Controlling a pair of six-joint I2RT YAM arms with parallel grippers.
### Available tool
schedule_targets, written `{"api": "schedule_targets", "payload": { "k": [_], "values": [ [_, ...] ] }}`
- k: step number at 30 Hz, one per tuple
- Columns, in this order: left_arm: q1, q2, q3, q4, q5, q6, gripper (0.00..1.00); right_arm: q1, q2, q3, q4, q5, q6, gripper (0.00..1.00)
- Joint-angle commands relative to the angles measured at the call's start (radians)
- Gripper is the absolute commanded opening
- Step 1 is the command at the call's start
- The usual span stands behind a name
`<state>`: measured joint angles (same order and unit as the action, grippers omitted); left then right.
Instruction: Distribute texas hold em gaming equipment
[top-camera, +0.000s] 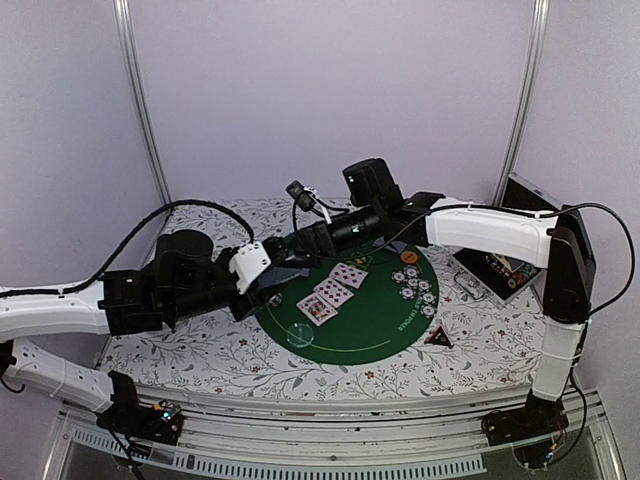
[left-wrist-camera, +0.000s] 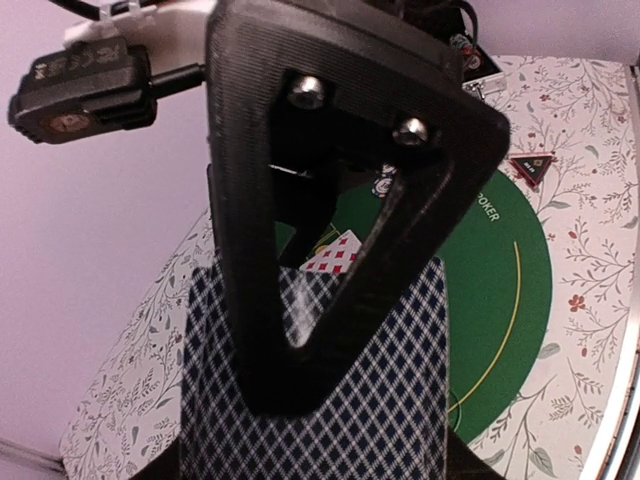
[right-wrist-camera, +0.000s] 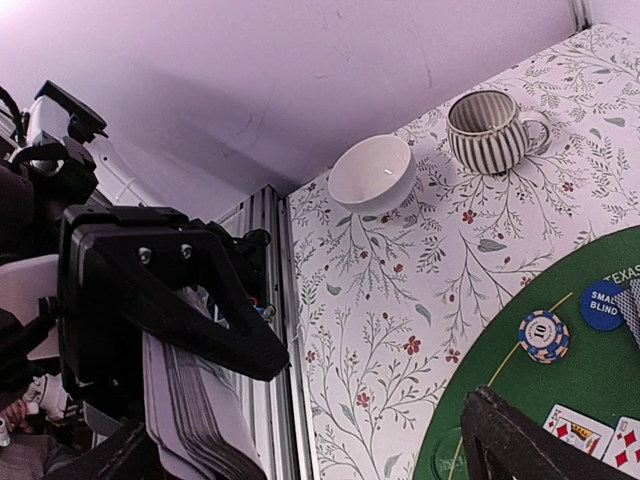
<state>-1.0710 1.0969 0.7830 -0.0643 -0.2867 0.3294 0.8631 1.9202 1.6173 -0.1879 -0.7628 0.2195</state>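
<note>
Three dealt cards: face-up on the green mat, in a slanting row just below the right jaws in the overhead view, each card close against the next.
Hold of left gripper: its jaws are closed on the deck, with one finger flat across the chequered back; the other finger is hidden behind the cards.
State of right gripper: jaws spread wide with nothing between them, turned toward the deck just in front of them; its wrist view shows the card edges stacked in the other jaws.
Whether touching: I cannot tell if the right jaws touch the deck yet.
Place of chips: clustered on the mat behind the right jaws, under that arm's forearm; one blue-and-white chip and a blue small-blind button lie near the mat's edge, below the open jaws.
Off-task items: a striped mug and a white bowl stand on the floral surface, well beyond the right jaws.
Step in hand: dealing, by my reading; the deck is offered so one card can be drawn, with three cards laid and more probably due.
Next move calls for: the right jaws to close on the top card alone at an exposed edge, then slide it clear while the left jaws hold firm.
Risk: two cards coming away together, or the deck skewing in the grip.
</note>
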Motion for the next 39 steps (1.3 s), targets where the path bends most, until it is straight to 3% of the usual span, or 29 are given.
{"api": "schedule_targets", "payload": {
  "k": [1, 10, 23, 27, 39],
  "values": [
    [-0.010, -0.032, 0.005, 0.060, -0.010, 0.010, 0.52, -0.009, -0.020, 0.032, -0.120, 0.094, -0.079, 0.90],
    [-0.010, -0.037, -0.016, 0.075, -0.024, 0.012, 0.52, -0.019, -0.031, 0.074, -0.150, 0.000, -0.088, 0.58],
    [-0.010, -0.046, -0.042, 0.070, -0.058, 0.002, 0.52, -0.021, -0.058, 0.121, -0.269, 0.045, -0.142, 0.10],
    [-0.010, -0.047, -0.046, 0.066, -0.069, -0.002, 0.52, -0.025, -0.063, 0.140, -0.310, 0.062, -0.158, 0.04],
    [-0.005, -0.059, -0.082, 0.055, -0.100, -0.038, 0.52, -0.081, -0.123, 0.185, -0.362, 0.028, -0.165, 0.02]
  ]
}}
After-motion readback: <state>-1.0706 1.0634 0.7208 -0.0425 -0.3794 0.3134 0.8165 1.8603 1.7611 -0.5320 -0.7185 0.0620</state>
